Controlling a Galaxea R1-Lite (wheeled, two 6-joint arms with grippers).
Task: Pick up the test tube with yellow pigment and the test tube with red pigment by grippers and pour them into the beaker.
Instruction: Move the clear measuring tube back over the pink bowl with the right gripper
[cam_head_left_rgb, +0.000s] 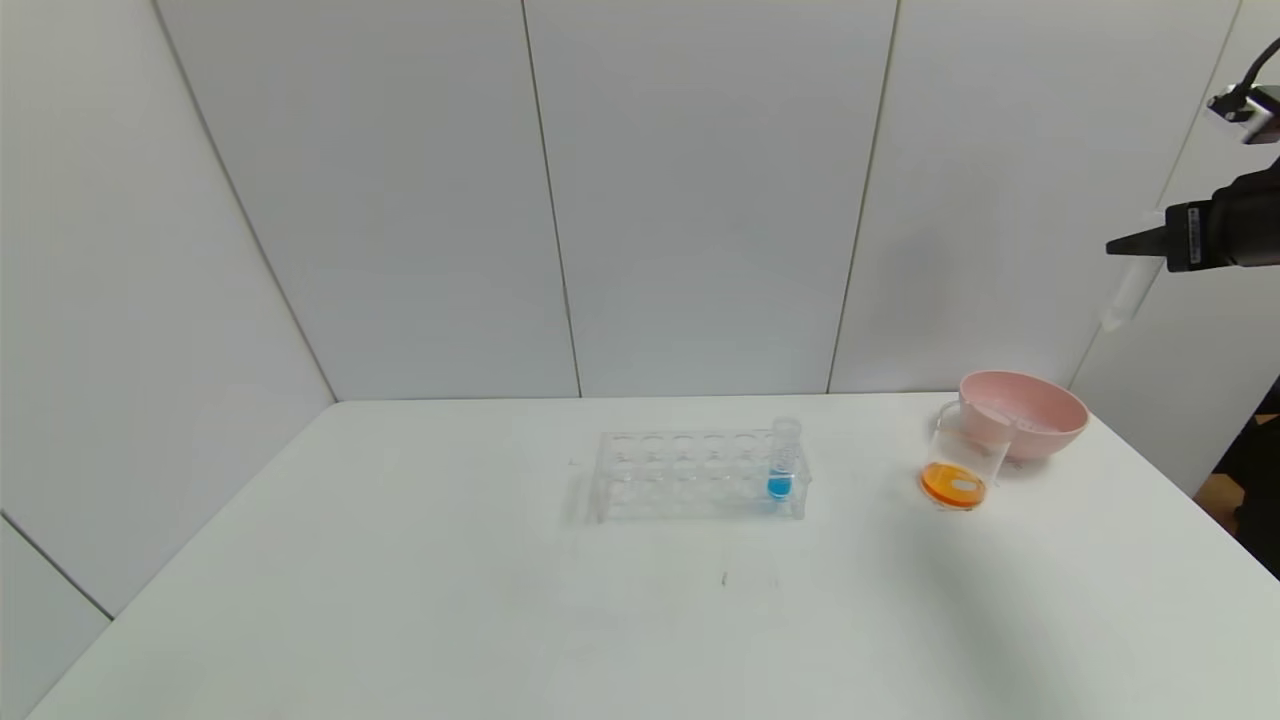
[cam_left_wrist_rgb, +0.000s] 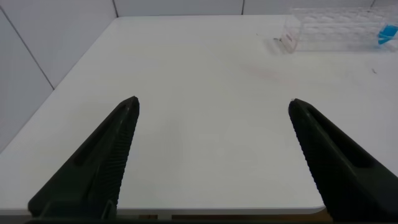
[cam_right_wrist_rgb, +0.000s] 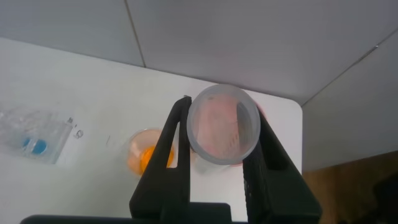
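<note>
My right gripper (cam_head_left_rgb: 1125, 245) hangs high at the far right, above the pink bowl, shut on a clear test tube (cam_head_left_rgb: 1128, 290) that looks empty. In the right wrist view the tube's mouth (cam_right_wrist_rgb: 224, 130) sits between the two black fingers of the right gripper (cam_right_wrist_rgb: 221, 109). The beaker (cam_head_left_rgb: 958, 465) stands on the table beside the bowl with orange liquid in its bottom, and shows below the gripper (cam_right_wrist_rgb: 146, 152). No tube holding yellow or red pigment is in view. My left gripper (cam_left_wrist_rgb: 213, 101) is open over the table's near left part, holding nothing.
A pink bowl (cam_head_left_rgb: 1030, 415) stands at the back right, touching the beaker. A clear tube rack (cam_head_left_rgb: 695, 475) sits mid-table with one blue-liquid tube (cam_head_left_rgb: 782, 460) at its right end. The table's right edge lies close to the bowl.
</note>
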